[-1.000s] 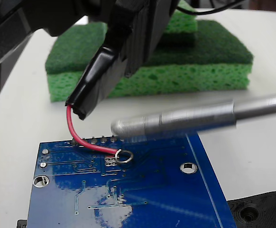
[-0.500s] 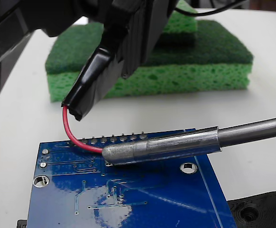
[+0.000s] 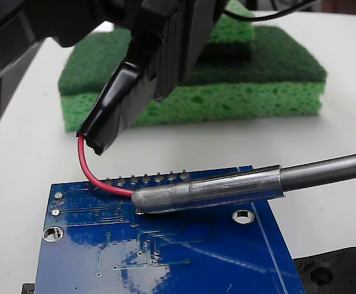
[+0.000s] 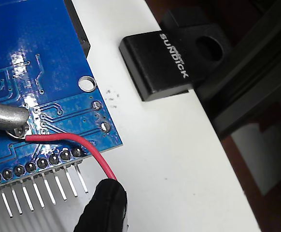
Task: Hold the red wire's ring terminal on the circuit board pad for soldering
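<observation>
Fixed view, jaws clamped on red wire (image 3: 95,179), ring terminal (image 4: 19,131) on circuit board (image 3: 184,257)

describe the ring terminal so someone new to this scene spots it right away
Find the blue circuit board in the wrist view, then follow the red wire from the black gripper fingertips onto the board. The ring terminal is the tiny silver loop at the wire's end, partly under the grey metal rod's tip, unlike the straight solder pins along the edge.

Red wire (image 3: 95,177), blue circuit board (image 3: 184,257), green sponges (image 3: 227,92), perhaps two-toned.
</observation>
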